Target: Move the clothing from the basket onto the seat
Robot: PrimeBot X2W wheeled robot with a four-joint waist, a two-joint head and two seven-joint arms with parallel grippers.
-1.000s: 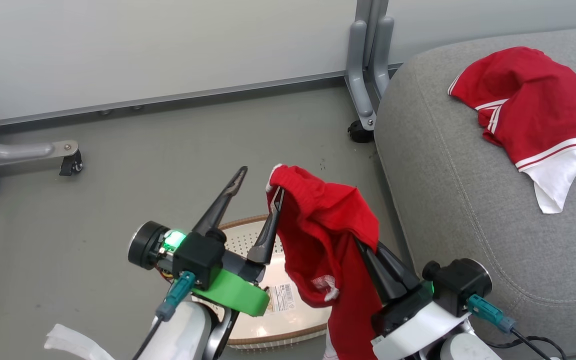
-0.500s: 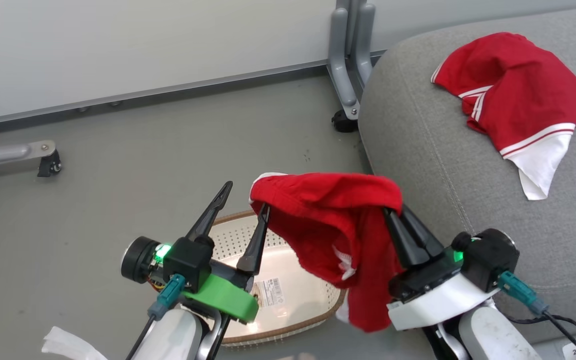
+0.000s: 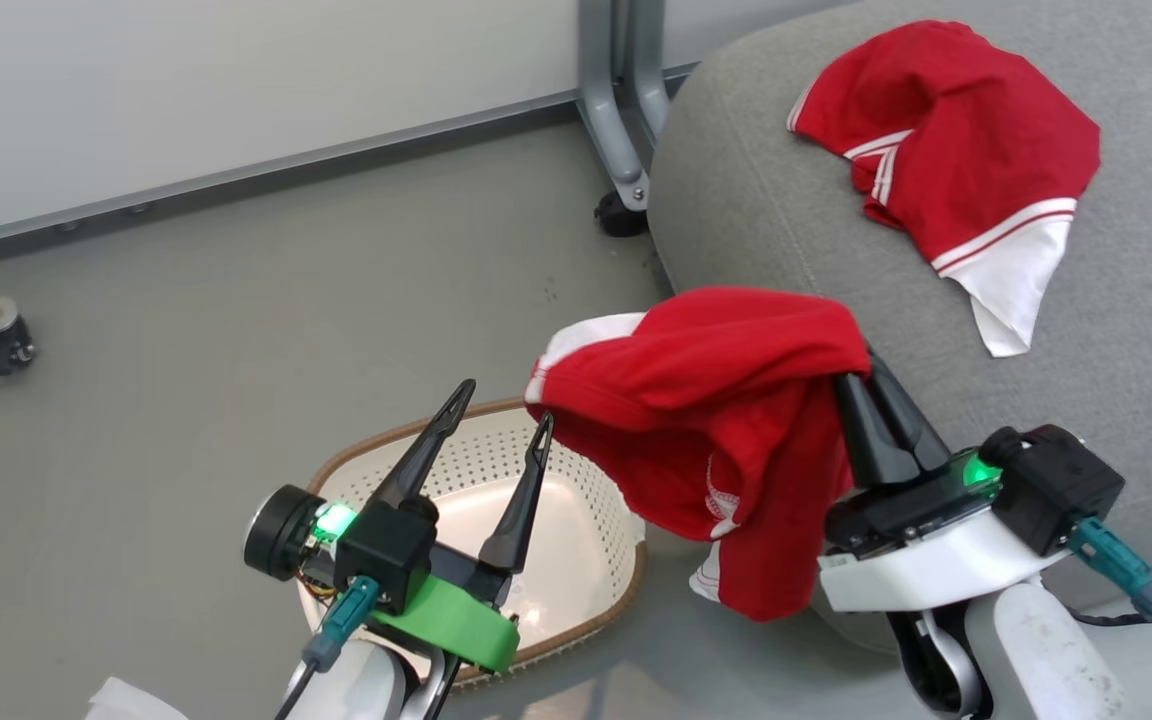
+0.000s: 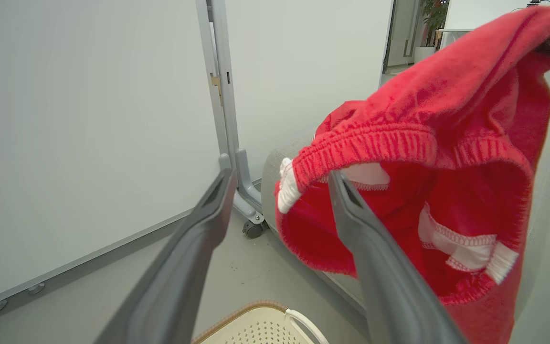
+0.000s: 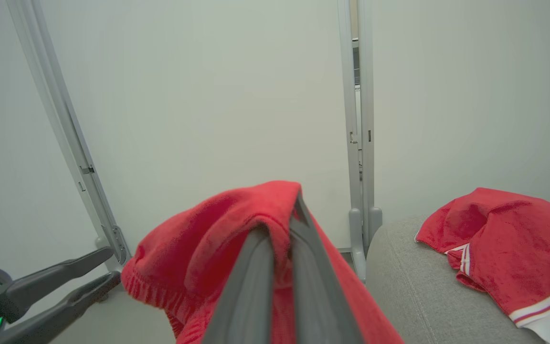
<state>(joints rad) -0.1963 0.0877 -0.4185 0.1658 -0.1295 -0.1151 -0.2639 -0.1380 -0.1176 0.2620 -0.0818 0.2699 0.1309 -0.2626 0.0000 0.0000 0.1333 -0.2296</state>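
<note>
The right claw (image 3: 861, 375) is closed tight on a red garment (image 3: 706, 400). In the right wrist view the cloth is pinched between its two fingers near the tips. The garment hangs from this one point in a loose fold and reaches down beside the basket (image 3: 591, 490). It is in the air, between the basket and the front edge of the seat (image 3: 766, 200), and it does not rest on either of them.

The left claw (image 3: 504, 403) stands wide and holds nothing. It is above the basket, and its fingers point up toward the garment. In the left wrist view the elastic band of the garment passes just at the tip of one finger. I cannot tell whether they touch or the band is only behind it.

The basket stands on the floor (image 3: 186, 350), just beside the seat, and the part of its inside that I can see has no clothing in it. A second red garment (image 3: 946, 170) with white stripes lies flat on the seat, further back.

In my judgement the right claw holds the cloth high so that it can pass over the rounded edge of the seat. Only this garment is left to put down.
</note>
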